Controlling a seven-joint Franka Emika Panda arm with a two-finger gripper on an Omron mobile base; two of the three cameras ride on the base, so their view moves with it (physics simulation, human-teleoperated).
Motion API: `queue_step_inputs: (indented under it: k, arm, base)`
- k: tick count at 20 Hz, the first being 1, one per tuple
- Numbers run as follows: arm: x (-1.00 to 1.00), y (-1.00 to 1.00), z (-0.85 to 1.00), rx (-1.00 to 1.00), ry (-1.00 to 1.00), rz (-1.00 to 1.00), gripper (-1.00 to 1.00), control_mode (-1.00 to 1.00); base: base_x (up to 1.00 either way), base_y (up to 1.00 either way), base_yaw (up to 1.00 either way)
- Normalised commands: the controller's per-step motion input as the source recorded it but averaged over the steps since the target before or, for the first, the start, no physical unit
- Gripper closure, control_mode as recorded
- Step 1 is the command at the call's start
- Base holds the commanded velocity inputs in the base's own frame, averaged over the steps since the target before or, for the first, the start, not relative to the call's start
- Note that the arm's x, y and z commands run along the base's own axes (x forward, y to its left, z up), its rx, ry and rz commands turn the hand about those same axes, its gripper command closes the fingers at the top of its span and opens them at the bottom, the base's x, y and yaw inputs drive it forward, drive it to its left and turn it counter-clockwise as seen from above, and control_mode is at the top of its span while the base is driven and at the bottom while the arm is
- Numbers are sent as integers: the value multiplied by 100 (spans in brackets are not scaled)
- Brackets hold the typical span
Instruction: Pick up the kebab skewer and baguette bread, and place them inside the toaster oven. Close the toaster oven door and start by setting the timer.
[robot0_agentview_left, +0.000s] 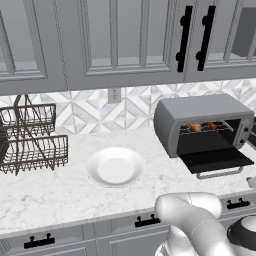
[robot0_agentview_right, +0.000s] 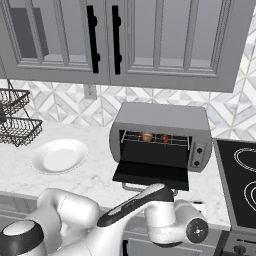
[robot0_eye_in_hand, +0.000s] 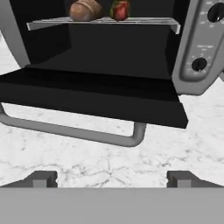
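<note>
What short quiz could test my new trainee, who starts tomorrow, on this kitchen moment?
1. True or false: the dark glass door of the grey metal toaster oven is shut.
2. Which two foods lie on the wire rack?
3. The round white plate holds: A) bread B) nothing C) a skewer.

Key:
1. False; it is folded down.
2. The stubby tan baguette and the reddish-brown kebab skewer.
3. B.

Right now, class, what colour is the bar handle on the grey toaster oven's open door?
Pale grey bar handle, clearest in the hand view.
</note>
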Motion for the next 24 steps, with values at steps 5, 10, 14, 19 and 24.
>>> queue_step_inputs:
  k: [5,10,14,19,24]
  arm:
    - [5,0,-34,8,-18,12,-100,-100]
    - [21,0,0,17,-9,3,-100,-100]
    - [22,1,-4,13,-1,5,-100,-100]
    - [11,-2,-24,1,-2,5,-100,-100]
    - [22,-30,-16,0,-7,0,-100,-100]
  base:
    - [0,0,0]
    - [0,0,0]
    - [0,0,0]
    - [0,0,0]
    - [0,0,0]
